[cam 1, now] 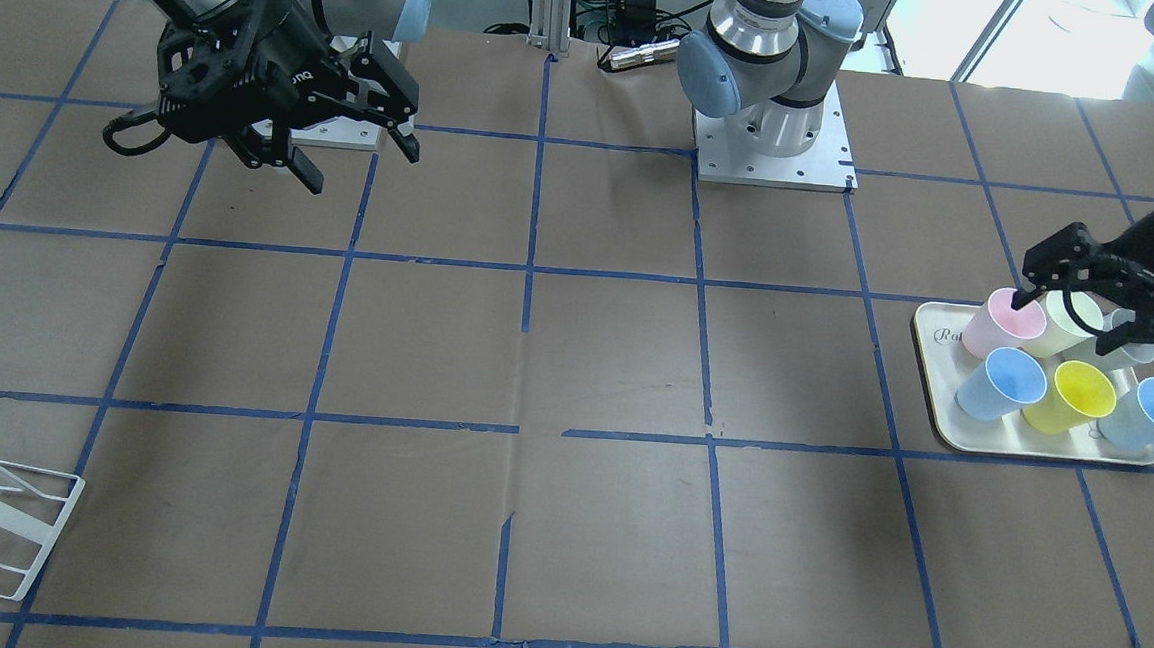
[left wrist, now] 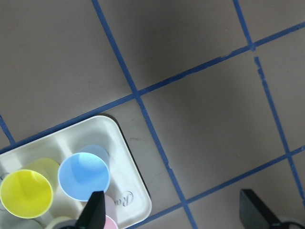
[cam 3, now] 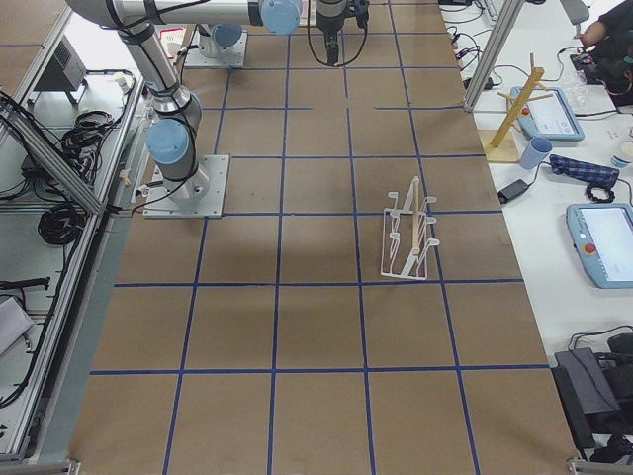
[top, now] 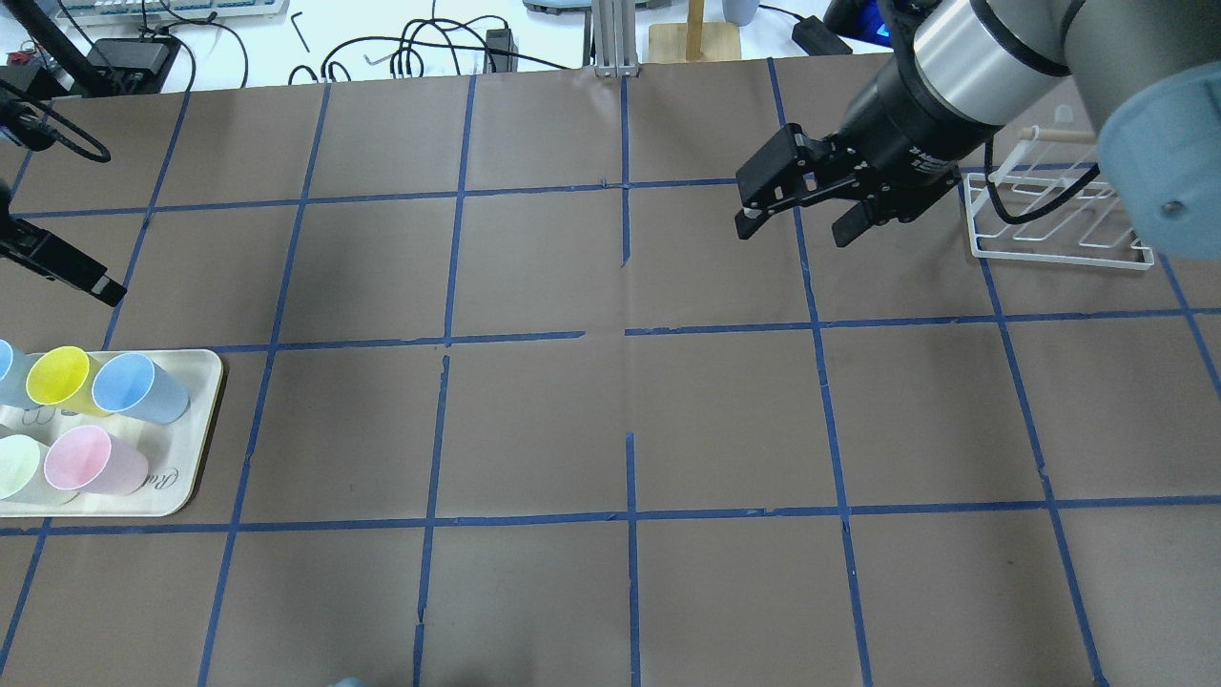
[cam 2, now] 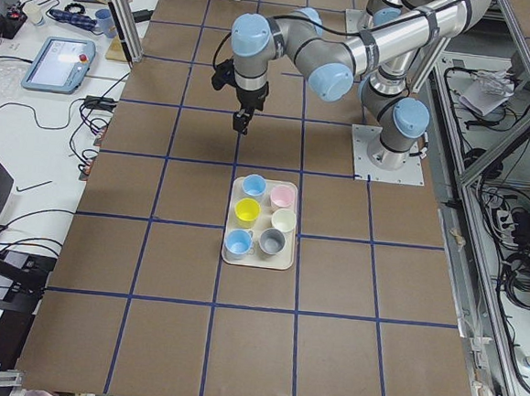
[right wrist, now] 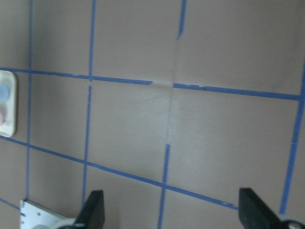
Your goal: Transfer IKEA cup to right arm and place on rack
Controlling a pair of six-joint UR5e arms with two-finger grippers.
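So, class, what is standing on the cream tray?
Six cups stand open-end up on the tray: blue cup, second blue cup, yellow cup, pink cup, cream cup, grey cup. The tray floor under them is covered.

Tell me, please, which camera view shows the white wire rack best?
The exterior right view: the rack stands whole and unobstructed there. The overhead view shows it partly behind the right arm; the front-facing view cuts it at the frame's edge. The wrist views do not show it.
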